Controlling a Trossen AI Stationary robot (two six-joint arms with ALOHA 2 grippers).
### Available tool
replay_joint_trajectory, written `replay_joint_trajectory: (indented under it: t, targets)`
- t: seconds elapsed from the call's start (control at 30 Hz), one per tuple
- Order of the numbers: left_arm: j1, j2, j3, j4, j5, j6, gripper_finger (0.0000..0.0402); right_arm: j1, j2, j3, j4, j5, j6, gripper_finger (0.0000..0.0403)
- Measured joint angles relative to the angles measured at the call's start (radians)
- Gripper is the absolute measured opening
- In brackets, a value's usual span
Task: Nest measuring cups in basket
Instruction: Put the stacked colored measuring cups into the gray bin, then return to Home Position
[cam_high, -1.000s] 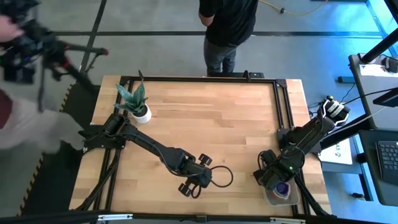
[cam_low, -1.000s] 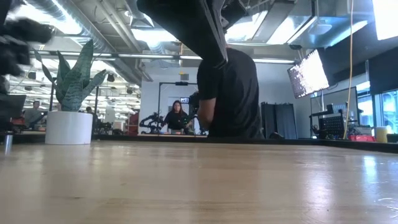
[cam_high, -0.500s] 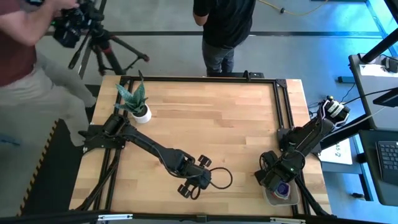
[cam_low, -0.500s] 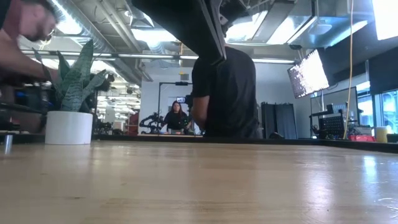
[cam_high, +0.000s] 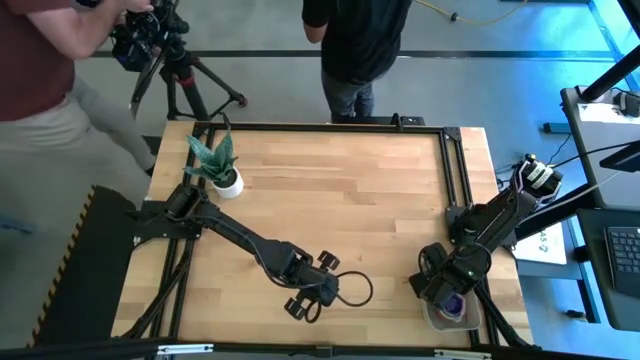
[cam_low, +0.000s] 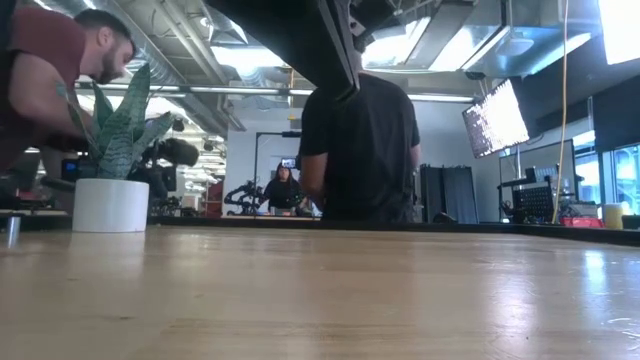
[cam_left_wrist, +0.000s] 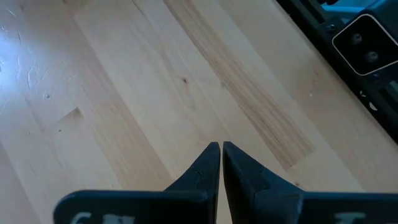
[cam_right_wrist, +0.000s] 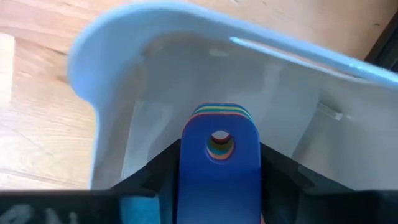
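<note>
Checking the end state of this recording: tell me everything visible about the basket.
The basket is a translucent greyish-white plastic tub with a rounded rim and corners. It sits upright at the table's near right corner, under the right gripper. Inside lies a nested stack of measuring cups, blue handle on top, other colours edging out beneath. The gripper's dark fingers flank that handle; whether they touch the basket cannot be told.

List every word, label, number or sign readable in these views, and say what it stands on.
No text can be read.
Wall screen behind the wooden table: rows of light marks, too small to read.
White sheet beside the table's right edge: dark print, too blurred.
Left gripper's black housing: pale marks, cut off by the frame.
</note>
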Motion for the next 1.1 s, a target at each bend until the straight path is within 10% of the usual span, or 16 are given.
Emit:
replay_joint_trajectory:
  t: [0.77, 1.1]
  targets:
    - [-0.029, 0.000, 0.000, 0.000, 0.000, -0.006, 0.0014, 0.000, -0.044, 0.032, -0.026, 0.009, -0.011, 0.0173]
    - [-0.039, 0.000, 0.000, 0.000, 0.000, -0.006, 0.0014, 0.000, -0.048, 0.020, -0.051, 0.008, -0.003, 0.0281]
